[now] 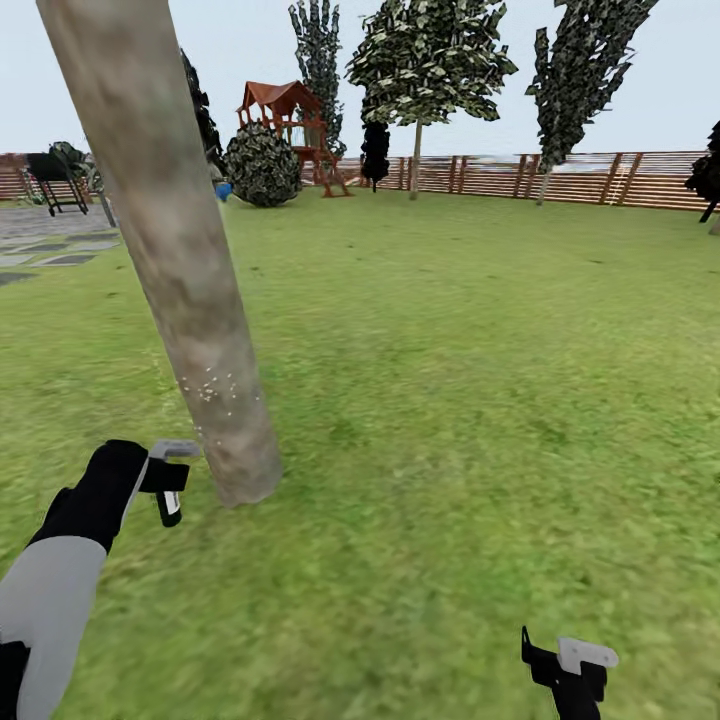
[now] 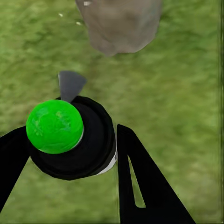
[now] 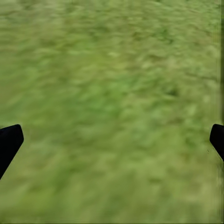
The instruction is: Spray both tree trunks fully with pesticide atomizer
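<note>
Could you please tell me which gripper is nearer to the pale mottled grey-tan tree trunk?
Left. The left gripper is close beside the base of the mottled grey-tan tree trunk, while the right gripper hangs apart over the green lawn.

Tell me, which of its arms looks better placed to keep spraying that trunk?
The left. Its gripper holds the atomizer close to the tree trunk, where whitish specks show. The right gripper is open over bare grass.

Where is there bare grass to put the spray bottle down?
Open lawn stretches from the tree trunk across to the right gripper and back to the fence. It's crowded only at the trunk's base, where the left gripper holds the atomizer.
</note>
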Motion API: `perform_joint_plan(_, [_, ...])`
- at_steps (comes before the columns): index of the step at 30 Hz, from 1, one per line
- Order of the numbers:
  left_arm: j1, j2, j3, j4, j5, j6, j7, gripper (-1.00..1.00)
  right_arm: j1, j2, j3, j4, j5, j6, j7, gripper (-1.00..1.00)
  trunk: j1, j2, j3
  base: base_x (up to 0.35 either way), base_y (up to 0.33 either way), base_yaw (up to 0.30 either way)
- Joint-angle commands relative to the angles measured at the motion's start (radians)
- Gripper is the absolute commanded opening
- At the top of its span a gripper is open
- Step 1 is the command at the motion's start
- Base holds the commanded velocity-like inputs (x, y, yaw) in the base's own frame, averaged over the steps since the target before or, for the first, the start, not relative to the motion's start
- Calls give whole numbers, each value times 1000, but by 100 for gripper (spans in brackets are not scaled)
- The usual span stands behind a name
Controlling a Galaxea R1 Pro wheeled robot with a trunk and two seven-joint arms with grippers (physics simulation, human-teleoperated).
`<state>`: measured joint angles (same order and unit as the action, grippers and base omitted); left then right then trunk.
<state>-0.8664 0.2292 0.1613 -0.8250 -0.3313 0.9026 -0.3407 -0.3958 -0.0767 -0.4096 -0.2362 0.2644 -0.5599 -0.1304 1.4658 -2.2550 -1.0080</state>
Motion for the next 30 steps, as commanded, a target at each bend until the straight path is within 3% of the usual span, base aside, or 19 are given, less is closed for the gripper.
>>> perform_joint_plan(1, [1, -3, -1, 1, -1, 0, 0, -100, 0, 0, 0, 0, 0, 0, 0, 100, 0, 0, 0, 56, -276, 3])
perform_joint_plan(6, [0, -11, 1, -4, 1, -1, 2, -100, 0, 0, 0, 0, 0, 0, 0, 100, 0, 0, 0, 166, -246, 15])
perform_joint_plan(11, [-4, -7, 7, -12, -1, 1, 2, -100, 0, 0, 0, 0, 0, 0, 0, 100, 0, 0, 0, 158, -125, 257])
perform_joint_plan(16, [2, 40, 7, 1, -2, -1, 3, -100, 0, 0, 1, 0, 1, 0, 0, 100, 0, 0, 0, 5, -4, 242])
perform_joint_plan(22, [3, 17, 0, 1, 1, -1, 3, -100, 0, -1, 0, 0, 1, 0, 0, 100, 0, 0, 0, 240, 0, 14])
perform_joint_plan(30, [-4, 21, 3, -27, 0, 1, 0, -100, 0, -1, 0, 0, 1, 0, 0, 100, 0, 0, 0, 169, 0, 0])
